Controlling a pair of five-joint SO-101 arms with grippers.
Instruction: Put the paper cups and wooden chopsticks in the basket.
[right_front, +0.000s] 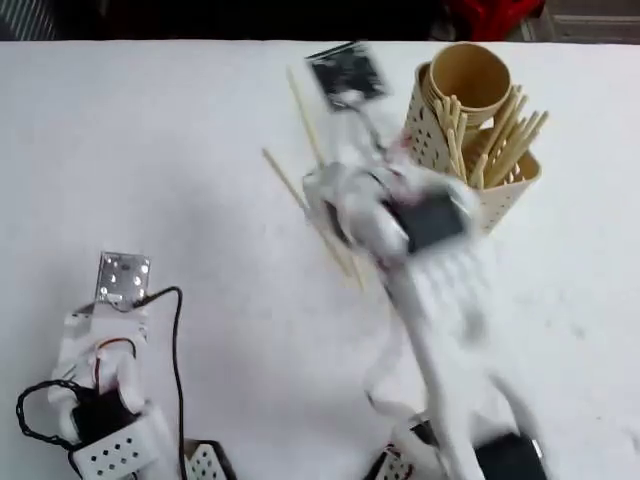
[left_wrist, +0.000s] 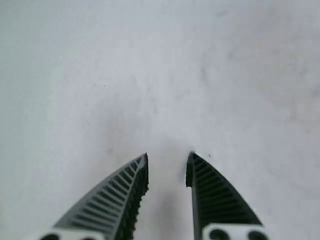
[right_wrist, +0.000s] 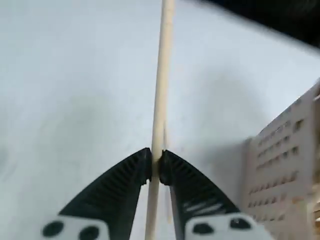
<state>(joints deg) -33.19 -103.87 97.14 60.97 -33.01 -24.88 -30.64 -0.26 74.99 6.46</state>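
The right gripper (right_wrist: 155, 164) is shut tight on one wooden chopstick (right_wrist: 162, 90). The stick pokes out over the white desk (right_wrist: 65, 100). The basket (right_wrist: 285, 155) is just beside it. In the basket stand paper cups (right_front: 470, 75) and many chopsticks (right_front: 500, 140). A loose chopstick (right_front: 280, 174) lies on the desk. Well apart, the left gripper (left_wrist: 167, 157) is a little open and holds nothing.

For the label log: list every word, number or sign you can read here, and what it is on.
None can be read. The basket, paper cups, table and the chopstick in the right claw show no print; the right arm is too blurred to tell.
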